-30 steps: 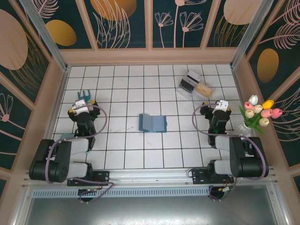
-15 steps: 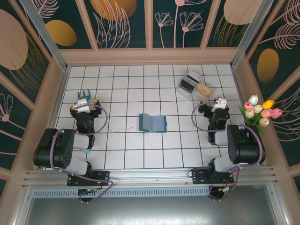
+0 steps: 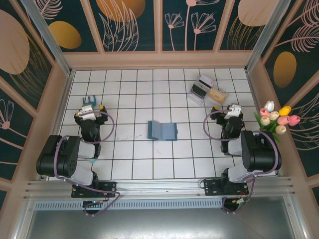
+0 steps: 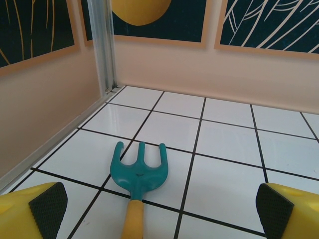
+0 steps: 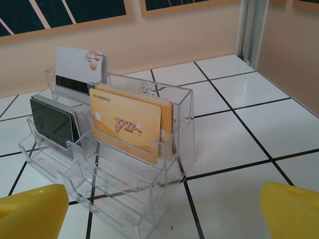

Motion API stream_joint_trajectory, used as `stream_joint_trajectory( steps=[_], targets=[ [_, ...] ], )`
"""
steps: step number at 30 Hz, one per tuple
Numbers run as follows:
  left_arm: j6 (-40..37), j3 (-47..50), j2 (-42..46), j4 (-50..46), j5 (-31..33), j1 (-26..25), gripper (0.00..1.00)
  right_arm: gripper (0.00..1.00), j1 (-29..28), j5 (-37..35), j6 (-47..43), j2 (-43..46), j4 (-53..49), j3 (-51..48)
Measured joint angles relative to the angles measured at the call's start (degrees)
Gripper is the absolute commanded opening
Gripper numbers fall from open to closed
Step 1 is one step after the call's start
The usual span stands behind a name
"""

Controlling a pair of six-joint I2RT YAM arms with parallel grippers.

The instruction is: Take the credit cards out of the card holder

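The card holder [image 3: 162, 131], a small teal-blue bifold wallet, lies open on the white tiles at the middle of the table. Any credit cards in it are hidden from above. My left gripper [image 3: 89, 106] is held above the table at the left, well apart from the wallet. In the left wrist view it [image 4: 160, 209] is open, with nothing between its yellow fingers [image 4: 35, 206]. My right gripper [image 3: 225, 106] sits at the right, also far from the wallet. In the right wrist view it [image 5: 162, 211] is open and empty.
A teal toy rake [image 4: 139, 172] with a yellow handle lies just ahead of the left gripper. A clear plastic tray [image 5: 149, 199] with several plastic cards [image 5: 127, 124] standing in it is in front of the right gripper, at the back right [image 3: 207, 90]. Tulips [image 3: 275, 119] stand by the right wall.
Both arms have folded upward at their rear links. Each gripper has slid a little farther from the bases, the left toward the rake and the right toward the clear tray. The wallet has not moved.
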State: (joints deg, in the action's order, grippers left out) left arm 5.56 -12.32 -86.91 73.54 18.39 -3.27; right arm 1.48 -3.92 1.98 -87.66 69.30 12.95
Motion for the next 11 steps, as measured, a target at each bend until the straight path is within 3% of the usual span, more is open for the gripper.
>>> stream_joint_trajectory(
  steps=[11],
  targets=[
    [0.0, 0.0, -0.3, 0.0, 0.0, 0.0, 0.99, 0.99, 0.0, 0.4, 0.0, 0.0, 0.0, 0.0]
  ],
)
